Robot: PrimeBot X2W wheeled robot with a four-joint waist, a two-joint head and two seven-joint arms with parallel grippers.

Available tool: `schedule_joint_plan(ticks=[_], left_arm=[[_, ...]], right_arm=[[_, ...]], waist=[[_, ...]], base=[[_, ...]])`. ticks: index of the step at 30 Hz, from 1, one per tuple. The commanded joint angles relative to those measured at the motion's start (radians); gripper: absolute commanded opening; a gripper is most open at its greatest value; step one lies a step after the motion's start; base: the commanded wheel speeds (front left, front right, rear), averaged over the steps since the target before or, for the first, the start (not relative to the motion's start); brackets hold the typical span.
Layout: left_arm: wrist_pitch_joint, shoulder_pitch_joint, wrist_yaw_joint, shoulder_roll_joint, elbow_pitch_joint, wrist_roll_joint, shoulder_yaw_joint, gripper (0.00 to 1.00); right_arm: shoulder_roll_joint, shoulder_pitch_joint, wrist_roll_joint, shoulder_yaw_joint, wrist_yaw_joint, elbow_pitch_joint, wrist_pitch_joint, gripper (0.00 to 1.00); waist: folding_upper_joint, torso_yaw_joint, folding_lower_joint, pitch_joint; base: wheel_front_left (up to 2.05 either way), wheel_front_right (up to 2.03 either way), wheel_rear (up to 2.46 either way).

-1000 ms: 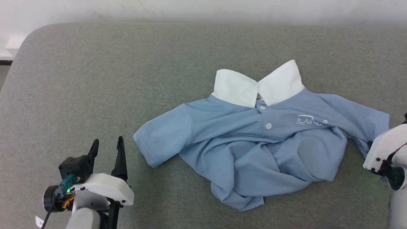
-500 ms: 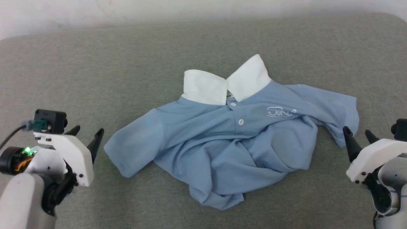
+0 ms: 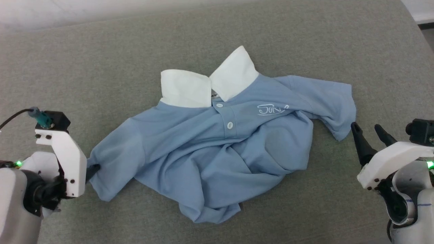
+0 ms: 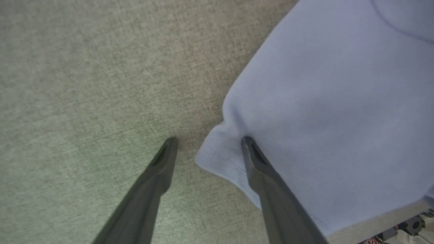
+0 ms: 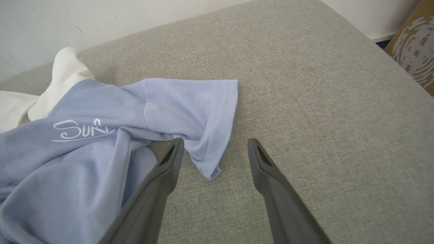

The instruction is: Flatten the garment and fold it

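The garment (image 3: 210, 152), a light blue polo shirt with white collar (image 3: 206, 84), lies crumpled and face up on the grey cushion (image 3: 101, 61); its lower body is bunched in folds. My left gripper (image 3: 93, 169) is open at the left sleeve's edge. In the left wrist view its fingers straddle the sleeve corner (image 4: 217, 159), one fingertip (image 4: 249, 145) resting on the cloth, the other on the cushion. My right gripper (image 3: 366, 126) is open just off the right sleeve (image 3: 332, 101). In the right wrist view the sleeve's hem corner (image 5: 210, 166) lies between the open fingers.
The grey upholstered surface (image 5: 322, 84) stretches wide around the shirt, with a white wall (image 3: 101, 10) behind it. Its right edge (image 5: 383, 51) drops off near a brown patterned object (image 5: 415, 47).
The head camera has swung right, so the whole picture shifted left. My left gripper has reached the left sleeve's edge; my right gripper has opened and moved up and away from the right sleeve.
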Motion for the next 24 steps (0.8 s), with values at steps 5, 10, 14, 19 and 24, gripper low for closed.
schedule_joint_plan(ticks=[5,10,14,19,24], left_arm=[[0.038,0.017,0.034,-0.002,0.01,-0.008,-0.005,1.0],[0.081,0.047,0.03,-0.017,-0.008,-0.032,-0.029,0.0],[0.078,0.057,0.021,-0.024,-0.034,-0.041,-0.038,0.0],[0.053,0.046,0.009,-0.03,-0.068,-0.036,-0.05,0.0],[0.032,0.014,-0.001,-0.046,-0.101,-0.03,-0.069,0.0]], right_arm=[[0.003,-0.026,0.017,0.016,-0.001,-0.004,-0.011,1.0],[0.003,-0.044,-0.026,0.027,-0.001,-0.018,-0.002,1.0],[-0.023,-0.101,-0.093,0.039,-0.001,-0.004,-0.034,1.0],[-0.089,-0.225,-0.144,0.029,-0.001,0.118,-0.092,1.0],[-0.104,-0.364,-0.147,-0.057,-0.001,0.322,-0.064,1.0]], waist=[[0.0,-0.022,0.0,0.027],[0.0,-0.012,0.0,0.027],[0.0,0.007,0.0,0.027],[0.0,0.047,0.0,0.035],[0.0,0.1,0.0,0.057]], base=[[0.0,0.0,0.0],[0.0,0.0,0.0],[0.0,0.0,0.0],[0.0,0.0,0.0],[0.0,0.0,0.0]])
